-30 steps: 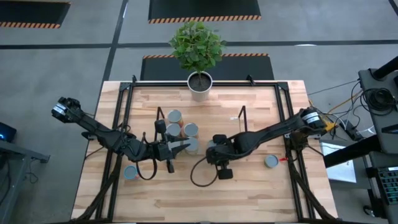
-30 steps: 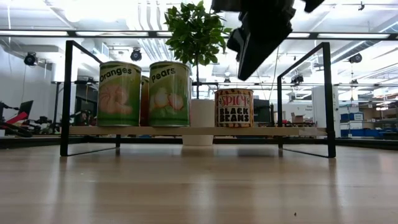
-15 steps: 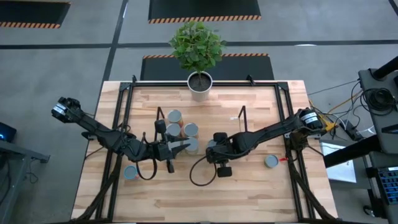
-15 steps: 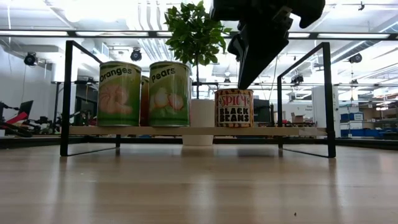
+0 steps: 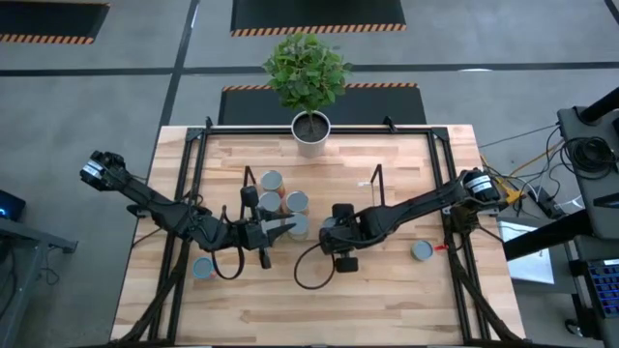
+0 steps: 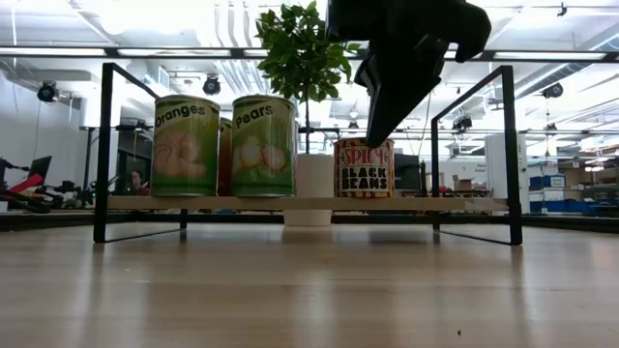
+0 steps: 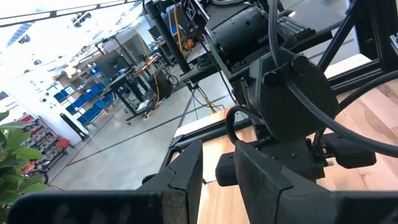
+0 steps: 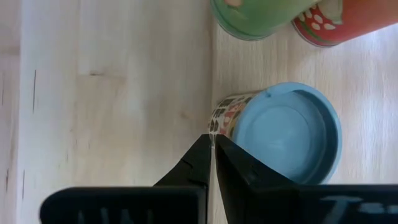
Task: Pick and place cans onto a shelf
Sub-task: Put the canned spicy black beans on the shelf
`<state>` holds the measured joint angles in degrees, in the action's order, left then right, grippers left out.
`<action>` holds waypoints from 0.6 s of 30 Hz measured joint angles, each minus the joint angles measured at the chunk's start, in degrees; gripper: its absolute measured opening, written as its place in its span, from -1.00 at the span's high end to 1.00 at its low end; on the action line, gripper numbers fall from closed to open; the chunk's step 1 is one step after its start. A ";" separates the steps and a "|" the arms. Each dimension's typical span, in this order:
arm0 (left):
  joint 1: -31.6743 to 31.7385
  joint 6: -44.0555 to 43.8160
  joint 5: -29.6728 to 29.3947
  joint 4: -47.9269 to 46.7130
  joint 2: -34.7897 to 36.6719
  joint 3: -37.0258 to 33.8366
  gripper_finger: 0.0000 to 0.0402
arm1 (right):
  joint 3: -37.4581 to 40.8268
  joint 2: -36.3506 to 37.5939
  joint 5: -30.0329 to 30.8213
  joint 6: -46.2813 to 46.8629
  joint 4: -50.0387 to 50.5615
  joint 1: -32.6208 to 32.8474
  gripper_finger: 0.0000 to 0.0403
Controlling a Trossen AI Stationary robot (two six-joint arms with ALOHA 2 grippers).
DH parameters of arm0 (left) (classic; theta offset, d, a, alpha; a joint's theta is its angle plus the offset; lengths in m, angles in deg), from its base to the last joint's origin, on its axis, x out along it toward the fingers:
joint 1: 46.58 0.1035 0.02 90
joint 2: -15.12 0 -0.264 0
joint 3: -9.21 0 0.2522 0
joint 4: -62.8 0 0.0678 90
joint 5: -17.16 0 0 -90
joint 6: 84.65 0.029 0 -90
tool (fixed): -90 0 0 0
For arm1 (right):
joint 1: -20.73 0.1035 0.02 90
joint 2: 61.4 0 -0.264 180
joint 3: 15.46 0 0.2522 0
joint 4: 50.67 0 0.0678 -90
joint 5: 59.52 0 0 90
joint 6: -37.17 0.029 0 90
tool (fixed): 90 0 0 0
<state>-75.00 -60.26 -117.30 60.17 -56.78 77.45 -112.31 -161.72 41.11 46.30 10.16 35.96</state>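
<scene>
The shelf, a wood board between black wire end frames, carries an Oranges can, a Pears can and a Spicy Black Beans can. My right gripper is shut and slants down, its tips at the blue-grey-topped beans can. My left gripper hovers level beside the shelf's cans, fingers slightly open with nothing between them. Loose cans stand on the table at the left and right. My right gripper's shut fingertips stand right at the beans can's upper rim, coming slanting from above. I cannot tell whether they touch it. The can stands upright on the shelf board.
A white plant pot with a leafy plant stands at the table's far edge, behind the shelf. Green and red cans stand to the left of the beans can. A black frame borders the table.
My right gripper has tipped further down, and its shut fingertips have sunk toward the top of the beans can. The cans have kept their places.
</scene>
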 joint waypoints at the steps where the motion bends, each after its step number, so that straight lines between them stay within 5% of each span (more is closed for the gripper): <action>1: 0.00 0.01 -0.01 -0.01 0.00 0.00 0.62 | 0.00 0.00 0.00 0.00 0.04 0.00 0.94; 18: 0.00 0.00 0.01 0.00 0.00 0.00 0.62 | 0.02 -0.02 1.46 -0.11 0.66 -0.02 0.94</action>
<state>-75.00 -60.26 -117.29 60.17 -56.78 77.45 -112.29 -161.74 42.58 46.19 10.82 35.94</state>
